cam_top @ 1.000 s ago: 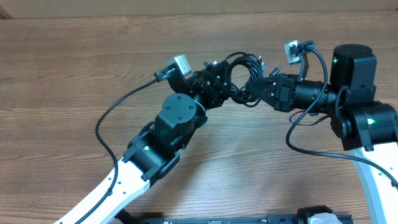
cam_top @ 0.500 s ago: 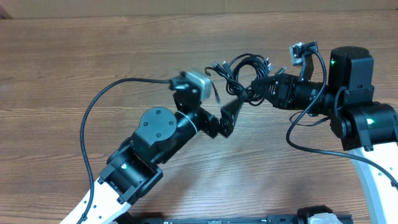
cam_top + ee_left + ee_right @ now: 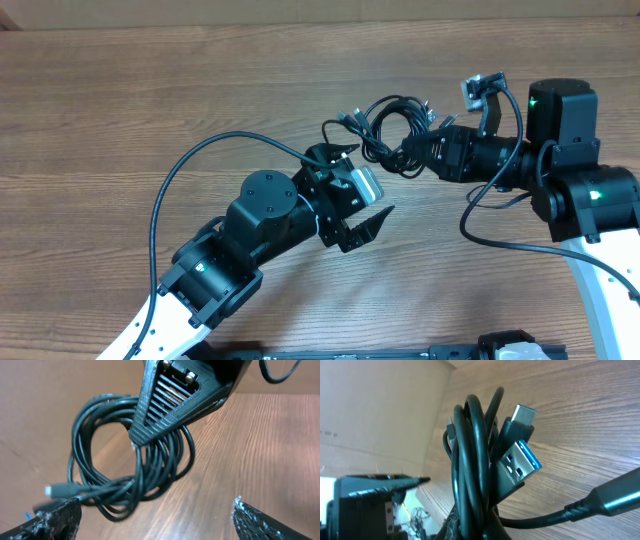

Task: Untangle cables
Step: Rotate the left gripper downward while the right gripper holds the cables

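Looking down on the wooden table, I see both arms meeting near its far middle: my left arm reaches up from the near left, and my right arm comes in from the right edge. The left gripper has its jaws spread wide with nothing between them, and it sits just beside the bundle without touching it. The right gripper is clamped tight on the cables, a looped black bundle at the far centre of the table. I cannot tell whether the loops touch the wood. On the left wrist camera the coils wrap past the right gripper's ribbed finger, and a silver-tipped plug sticks out low on the left. On the right wrist camera a blue-tongued USB plug pokes out beside the coils.
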Robot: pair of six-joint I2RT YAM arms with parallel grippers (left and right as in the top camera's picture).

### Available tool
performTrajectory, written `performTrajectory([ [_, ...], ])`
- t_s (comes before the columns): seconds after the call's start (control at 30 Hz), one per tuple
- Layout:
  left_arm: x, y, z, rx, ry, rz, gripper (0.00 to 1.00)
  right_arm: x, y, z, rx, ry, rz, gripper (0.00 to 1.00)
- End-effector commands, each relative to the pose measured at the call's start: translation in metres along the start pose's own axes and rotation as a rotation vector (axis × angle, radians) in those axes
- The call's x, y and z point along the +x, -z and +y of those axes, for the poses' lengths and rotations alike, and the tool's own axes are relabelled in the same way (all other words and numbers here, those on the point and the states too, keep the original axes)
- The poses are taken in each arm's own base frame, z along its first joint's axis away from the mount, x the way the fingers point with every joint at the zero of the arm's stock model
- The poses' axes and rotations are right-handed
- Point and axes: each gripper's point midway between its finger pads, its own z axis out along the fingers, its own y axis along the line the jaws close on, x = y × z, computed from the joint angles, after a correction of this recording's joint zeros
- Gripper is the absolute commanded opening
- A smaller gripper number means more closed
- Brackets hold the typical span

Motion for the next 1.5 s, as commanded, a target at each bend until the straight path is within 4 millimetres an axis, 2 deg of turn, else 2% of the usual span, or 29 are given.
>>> performTrajectory([
  [0.0, -0.004, 0.0, -0.002, 0.009, -0.189, -0.011, 0.95, 0.004, 0.004, 0.011, -0.035, 0.113, 0.009, 0.04],
  [0.17, -0.003, -0.001, -0.003, 0.017, -0.258, -0.009, 0.94, 0.008, 0.004, 0.014, -0.054, 0.168, 0.024, 0.04],
  [0.37, -0.003, -0.006, -0.021, 0.119, -0.302, -0.038, 0.83, 0.015, 0.007, 0.032, -0.164, 0.267, 0.05, 0.04],
  [0.53, -0.001, -0.009, -0.03, 0.172, -0.296, -0.048, 0.82, 0.016, 0.007, 0.032, -0.169, 0.275, 0.052, 0.04],
  [0.77, 0.0, -0.01, -0.03, 0.173, -0.295, -0.045, 0.73, 0.016, 0.007, 0.032, -0.169, 0.282, 0.052, 0.04],
  [1.07, -0.005, -0.006, -0.045, 0.258, -0.292, -0.086, 0.73, 0.021, 0.008, 0.035, -0.196, 0.323, 0.065, 0.04],
  [1.3, -0.004, -0.007, -0.044, 0.256, -0.287, -0.083, 0.7, 0.024, 0.008, 0.037, -0.215, 0.355, 0.073, 0.04],
  [1.47, 0.001, -0.006, -0.046, 0.265, -0.278, -0.06, 0.7, 0.029, 0.012, 0.05, -0.295, 0.4, 0.08, 0.04],
])
